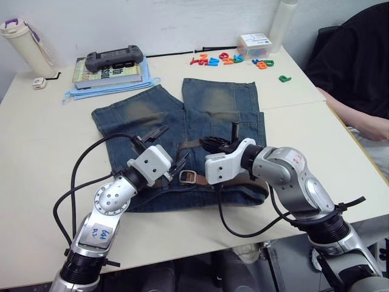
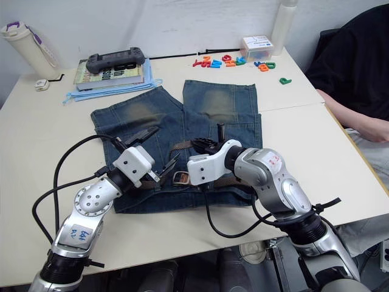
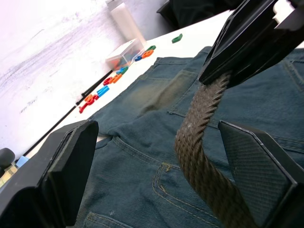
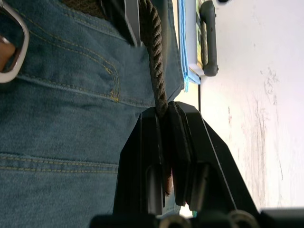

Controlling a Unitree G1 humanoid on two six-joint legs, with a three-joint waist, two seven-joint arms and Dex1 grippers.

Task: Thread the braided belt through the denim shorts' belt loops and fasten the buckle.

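Worktop (image 1: 42, 140) pale cream, carrying everything. Denim shorts (image 1: 152, 115) spread flat at centre, legs toward 12 o'clock, waistband toward 6 o'clock, a faded yellowish patch on each leg. Book stack (image 1: 109, 72) with a dark game controller (image 1: 114, 58) on top, at 11 o'clock from the shorts. Bottle (image 1: 25, 44) at the far 10 o'clock corner; coloured plastic letters (image 1: 228, 59) and a small clear box (image 1: 254, 44) at 1 o'clock. Braided belt (image 3: 194, 142) lying along the waistband, one stretch lifted off the denim. Right end effector (image 4: 164, 137) over the waistband's middle, black fingers pressed together on the braided belt. Left end effector (image 1: 163, 152) just at 9 o'clock of the right one, fingers spread wide apart, the raised strap running between them without being gripped. Buckle (image 1: 187, 177) silver, with tan tab, resting on the waistband between the two end effectors.
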